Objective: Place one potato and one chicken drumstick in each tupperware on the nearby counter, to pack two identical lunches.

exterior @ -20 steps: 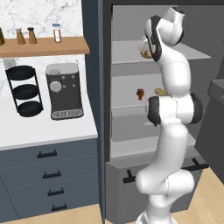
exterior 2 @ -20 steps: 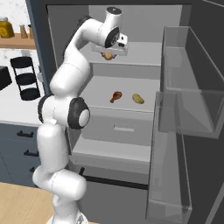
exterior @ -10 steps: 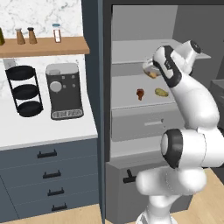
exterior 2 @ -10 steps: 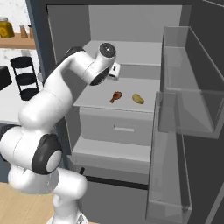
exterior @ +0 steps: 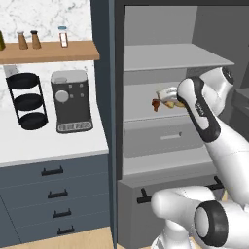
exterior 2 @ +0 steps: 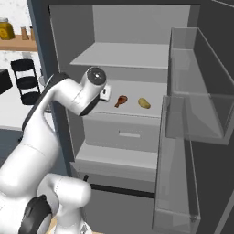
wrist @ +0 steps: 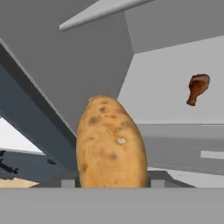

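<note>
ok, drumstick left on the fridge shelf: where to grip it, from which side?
Judging by its pose, pinch the chicken drumstick across the thick end, coming from the open front of the fridge shelf. It lies flat, so the narrow bone end gives little to hold.

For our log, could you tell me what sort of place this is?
A simulated home kitchen: an open fridge holding a chicken drumstick and potato, beside a white counter with a coffee machine.
</note>
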Controlling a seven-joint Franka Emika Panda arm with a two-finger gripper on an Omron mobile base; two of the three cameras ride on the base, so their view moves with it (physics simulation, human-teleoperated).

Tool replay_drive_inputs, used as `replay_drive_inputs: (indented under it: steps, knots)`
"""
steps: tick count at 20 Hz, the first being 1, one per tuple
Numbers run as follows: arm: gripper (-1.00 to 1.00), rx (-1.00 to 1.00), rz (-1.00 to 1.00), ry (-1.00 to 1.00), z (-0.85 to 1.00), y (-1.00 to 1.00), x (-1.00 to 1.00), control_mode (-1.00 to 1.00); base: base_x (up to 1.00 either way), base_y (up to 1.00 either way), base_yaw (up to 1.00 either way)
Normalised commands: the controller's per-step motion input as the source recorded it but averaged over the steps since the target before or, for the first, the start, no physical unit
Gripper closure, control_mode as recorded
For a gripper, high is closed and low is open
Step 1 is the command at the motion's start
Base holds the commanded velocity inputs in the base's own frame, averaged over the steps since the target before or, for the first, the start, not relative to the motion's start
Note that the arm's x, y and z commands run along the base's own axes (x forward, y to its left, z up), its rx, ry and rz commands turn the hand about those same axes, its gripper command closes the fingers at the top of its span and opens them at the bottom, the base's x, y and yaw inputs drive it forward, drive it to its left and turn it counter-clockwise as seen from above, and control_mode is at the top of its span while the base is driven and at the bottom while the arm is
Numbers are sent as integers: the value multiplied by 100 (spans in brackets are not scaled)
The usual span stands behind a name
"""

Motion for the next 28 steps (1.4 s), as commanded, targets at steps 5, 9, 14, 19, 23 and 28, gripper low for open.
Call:
replay_drive_inputs:
  steps: [5,9,14,19,23,28]
  knots:
    - [100,-4,35,10,-10,34,-100,-100,0,0,0]
    - [100,-6,34,10,-5,38,-100,-100,0,0,0]
    - [100,-2,5,2,-2,12,-18,100,-47,64,19]
    - [100,0,0,0,0,0,0,100,-7,100,13]
    - [100,0,0,0,0,0,0,100,31,100,1]
    - [100,0,0,0,0,0,0,100,57,100,0]
